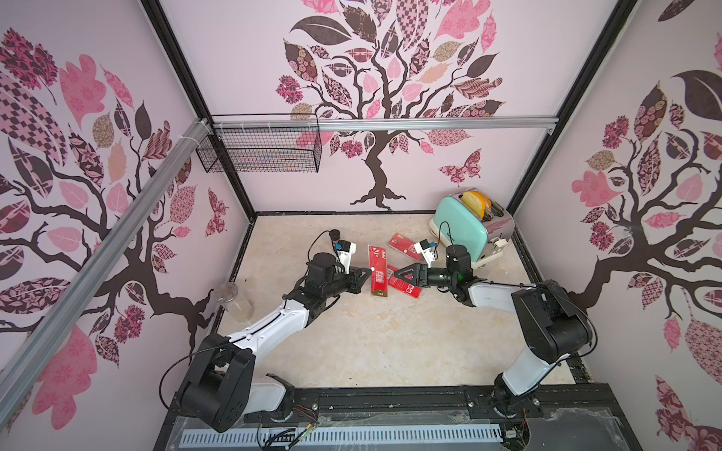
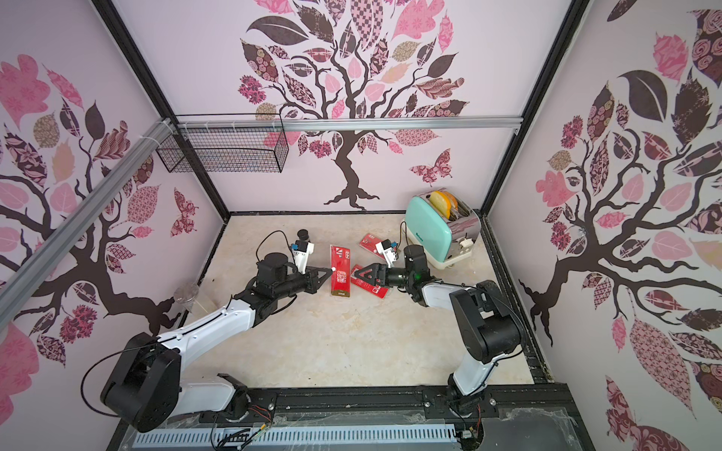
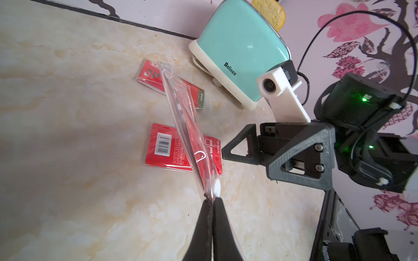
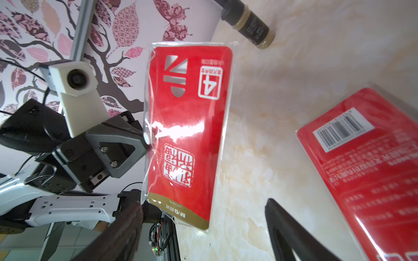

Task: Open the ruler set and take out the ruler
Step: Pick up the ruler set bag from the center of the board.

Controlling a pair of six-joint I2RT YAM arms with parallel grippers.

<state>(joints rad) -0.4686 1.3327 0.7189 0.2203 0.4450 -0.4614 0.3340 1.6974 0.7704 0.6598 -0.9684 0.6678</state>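
The ruler set (image 1: pixel 378 273) (image 2: pixel 340 273) is a long red pack in a clear sleeve, hanging just above the table's middle. My left gripper (image 1: pixel 370 270) (image 3: pixel 212 198) is shut on the sleeve's edge beside a white snap button. In the left wrist view the ruler set (image 3: pixel 181 117) shows edge-on. My right gripper (image 1: pixel 395 274) (image 4: pixel 202 202) stands open just right of the ruler set (image 4: pixel 190 135), not touching it. The ruler is hidden inside the pack.
Two more red packs lie on the table, one (image 1: pixel 408 288) under the right gripper and one (image 1: pixel 401 243) behind it. A mint toaster (image 1: pixel 467 230) stands back right. There are also a small dark bottle (image 1: pixel 334 234), a clear cup (image 1: pixel 234 300) and a wire basket (image 1: pixel 261 150).
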